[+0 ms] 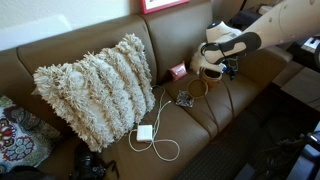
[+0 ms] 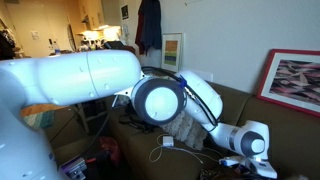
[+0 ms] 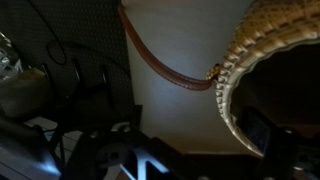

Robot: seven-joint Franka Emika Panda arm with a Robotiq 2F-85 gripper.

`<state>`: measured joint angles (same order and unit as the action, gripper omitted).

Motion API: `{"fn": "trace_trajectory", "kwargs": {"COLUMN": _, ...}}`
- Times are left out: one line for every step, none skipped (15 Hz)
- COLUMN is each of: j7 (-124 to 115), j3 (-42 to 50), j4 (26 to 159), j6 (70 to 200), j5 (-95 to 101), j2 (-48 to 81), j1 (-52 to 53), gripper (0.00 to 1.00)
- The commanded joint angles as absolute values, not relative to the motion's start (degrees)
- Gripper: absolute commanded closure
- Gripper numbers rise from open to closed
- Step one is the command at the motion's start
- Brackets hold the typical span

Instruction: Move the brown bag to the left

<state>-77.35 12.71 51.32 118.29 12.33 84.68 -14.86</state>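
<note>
Jaws apart, the gripper [image 1: 210,66] hovers over the brown bag [image 3: 262,45]; closing off-centre could snag the handle [image 3: 165,70] and tip it.

**Exterior view:** set high in front of the couch [image 1: 200,110], looking down on its seat.
**Exterior view:** set close beside the arm [image 2: 90,75], whose links fill the foreground, facing along it to the same couch.
**Wrist view:** very near the brown bag [image 3: 265,50], looking at its woven rim.
</note>
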Motion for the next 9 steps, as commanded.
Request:
{"fn": "trace_trajectory", "kwargs": {"j7": -72.68, "j3": 12.12, "j4": 51.89, "j6": 121.78, "j5": 9.41, "j2": 84.68, "j1": -15.71, "gripper": 0.00}}
{"fn": "trace_trajectory", "kwargs": {"j7": -71.48, "j3": 11.86, "j4": 51.78, "j6": 122.64, "j5": 8.68, "j2": 84.68, "j1": -15.90, "gripper": 0.00}}
{"fn": "trace_trajectory", "kwargs": {"j7": -70.78, "j3": 11.95, "j4": 51.78, "j6": 123.14, "j5": 8.05, "j2": 84.68, "j1": -15.88, "gripper": 0.00}}
{"fn": "trace_trajectory", "kwargs": {"j7": -69.91, "j3": 11.95, "j4": 51.75, "j6": 123.27, "j5": 7.37, "j2": 84.68, "j1": -15.88, "gripper": 0.00}}
{"fn": "trace_trajectory", "kwargs": {"j7": -69.37, "j3": 12.17, "j4": 51.79, "j6": 123.18, "j5": 6.87, "j2": 84.68, "j1": -15.77, "gripper": 0.00}}
{"fn": "trace_trajectory", "kwargs": {"j7": -68.98, "j3": 12.35, "j4": 51.81, "j6": 122.48, "j5": 6.38, "j2": 84.68, "j1": -15.70, "gripper": 0.00}}
{"fn": "trace_trajectory", "kwargs": {"j7": -68.85, "j3": 12.63, "j4": 51.90, "j6": 122.13, "j5": 6.16, "j2": 84.68, "j1": -15.59, "gripper": 0.00}}
{"fn": "trace_trajectory", "kwargs": {"j7": -68.70, "j3": 12.72, "j4": 51.94, "j6": 121.87, "j5": 5.86, "j2": 84.68, "j1": -15.57, "gripper": 0.00}}
{"fn": "trace_trajectory", "kwargs": {"j7": -68.65, "j3": 12.80, "j4": 51.97, "j6": 121.54, "j5": 5.67, "j2": 84.68, "j1": -15.55, "gripper": 0.00}}
